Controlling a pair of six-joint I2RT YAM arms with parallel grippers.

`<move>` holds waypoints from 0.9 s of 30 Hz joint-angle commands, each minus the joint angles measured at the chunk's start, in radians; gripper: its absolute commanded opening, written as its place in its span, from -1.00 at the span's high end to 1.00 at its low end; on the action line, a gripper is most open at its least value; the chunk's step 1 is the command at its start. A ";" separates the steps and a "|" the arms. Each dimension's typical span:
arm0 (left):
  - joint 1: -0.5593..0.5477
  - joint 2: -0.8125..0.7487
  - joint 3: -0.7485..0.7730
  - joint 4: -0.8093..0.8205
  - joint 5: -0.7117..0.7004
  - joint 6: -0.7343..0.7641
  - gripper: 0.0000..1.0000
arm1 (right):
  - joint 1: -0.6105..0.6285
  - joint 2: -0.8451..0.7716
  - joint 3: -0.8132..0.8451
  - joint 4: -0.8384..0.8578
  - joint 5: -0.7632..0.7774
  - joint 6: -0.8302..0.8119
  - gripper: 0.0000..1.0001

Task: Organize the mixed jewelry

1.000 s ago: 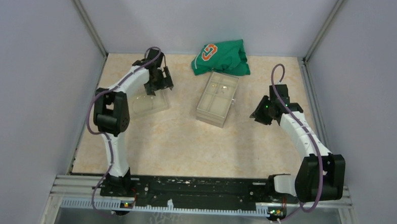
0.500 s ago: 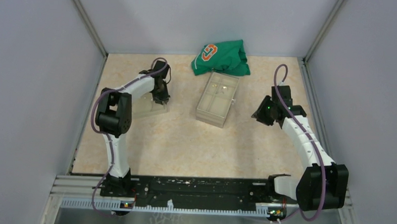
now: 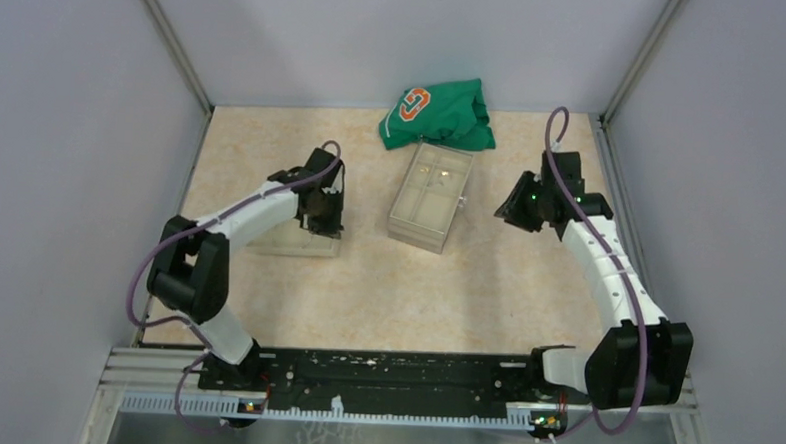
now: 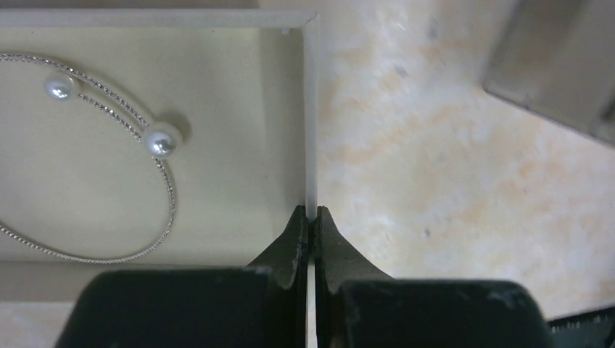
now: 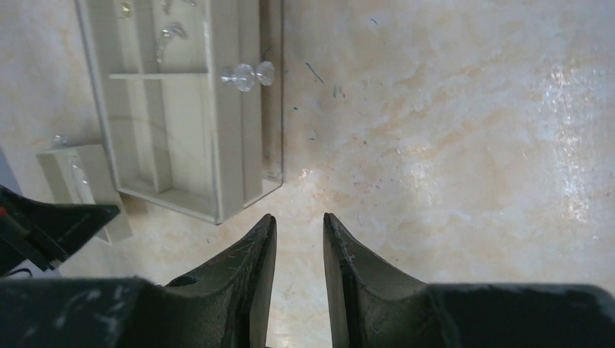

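Left gripper [image 4: 310,217], wide open a second ago, now pinched shut on the right wall of shallow clear tray [image 4: 239,159]. Inside the tray, clear of the fingers: pearl-tipped wire hoop [image 4: 161,141]. Tray apparently nearer the arm bases than before. Probably repositioning the tray, no jewelry picked yet. Right gripper [image 5: 299,225] partly open, empty, hovering beside compartmented box [image 5: 232,145] holding small earring bits [image 5: 170,32].

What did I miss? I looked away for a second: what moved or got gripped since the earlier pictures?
The left gripper swung from the far side of the small clear tray to its right wall and shut on that wall; the tray looks a little nearer now. The right gripper edged slightly farther away, jaws unchanged, holding nothing. The compartmented box and green cloth stayed put.
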 commanded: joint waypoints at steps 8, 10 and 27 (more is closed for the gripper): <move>-0.351 -0.185 -0.134 -0.019 0.008 -0.085 1.00 | 0.006 0.003 0.179 -0.051 -0.088 -0.064 0.38; -0.444 -0.187 -0.155 -0.012 -0.016 -0.124 1.00 | 0.006 -0.008 0.180 -0.059 -0.089 -0.070 0.37; -0.441 -0.409 0.084 -0.253 -0.026 -0.190 -0.60 | 0.352 -0.082 0.093 -0.013 0.002 -0.121 0.15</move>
